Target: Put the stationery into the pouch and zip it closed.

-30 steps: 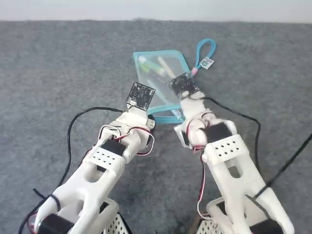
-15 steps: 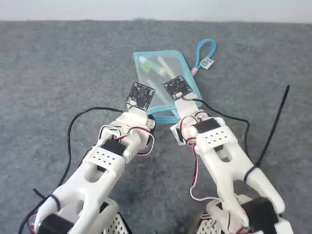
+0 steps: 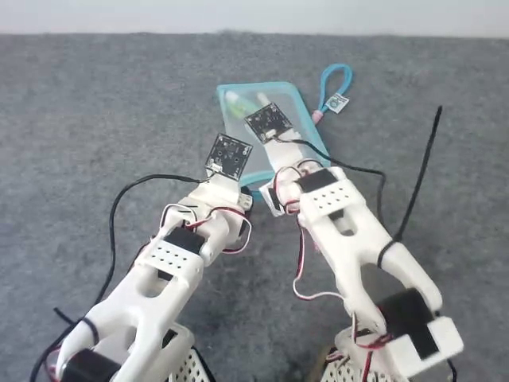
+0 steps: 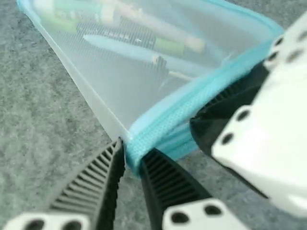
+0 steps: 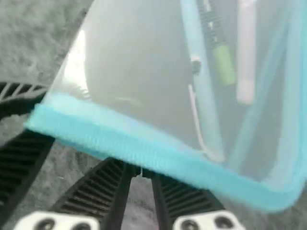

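Note:
A translucent pouch with teal edging lies on the grey carpet, with pens and other stationery inside. My left gripper is shut on the pouch's near corner, where the clear side meets the teal zipper band. My right gripper sits at the same zipper band, close beside the left one, its fingers shut at the band's edge. In the high view both arms meet at the pouch's near edge, and their wrist boards hide the fingers.
A teal wrist loop with a small tag trails from the pouch's far right corner. Black cables hang beside both arms. Grey carpet lies open to the left and right.
My right arm has slid left along the pouch's near edge toward the left gripper. The left arm and the pouch have stayed put.

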`<state>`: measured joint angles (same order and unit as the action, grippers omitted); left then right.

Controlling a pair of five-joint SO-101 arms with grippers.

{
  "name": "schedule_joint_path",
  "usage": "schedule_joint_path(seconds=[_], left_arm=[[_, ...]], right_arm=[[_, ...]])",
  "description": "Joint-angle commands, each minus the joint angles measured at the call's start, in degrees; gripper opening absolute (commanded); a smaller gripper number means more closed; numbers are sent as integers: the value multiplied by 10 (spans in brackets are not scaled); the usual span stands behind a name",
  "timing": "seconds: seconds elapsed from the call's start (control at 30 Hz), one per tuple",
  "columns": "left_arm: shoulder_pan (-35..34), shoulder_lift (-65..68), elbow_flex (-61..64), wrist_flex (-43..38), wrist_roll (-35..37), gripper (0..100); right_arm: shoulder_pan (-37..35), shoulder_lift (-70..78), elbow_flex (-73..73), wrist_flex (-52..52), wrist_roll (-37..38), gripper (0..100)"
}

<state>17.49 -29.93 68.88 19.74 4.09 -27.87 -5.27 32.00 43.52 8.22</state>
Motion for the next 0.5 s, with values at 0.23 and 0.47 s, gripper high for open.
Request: schedule_joint_path(seconds=[0.23, 0.47], left_arm=[[6, -13, 0, -3, -6, 12], [4, -13, 0, -3, -6, 12]], right_arm=[[73, -78, -82, 83, 11, 28], [87, -55, -84, 113, 24, 28]])
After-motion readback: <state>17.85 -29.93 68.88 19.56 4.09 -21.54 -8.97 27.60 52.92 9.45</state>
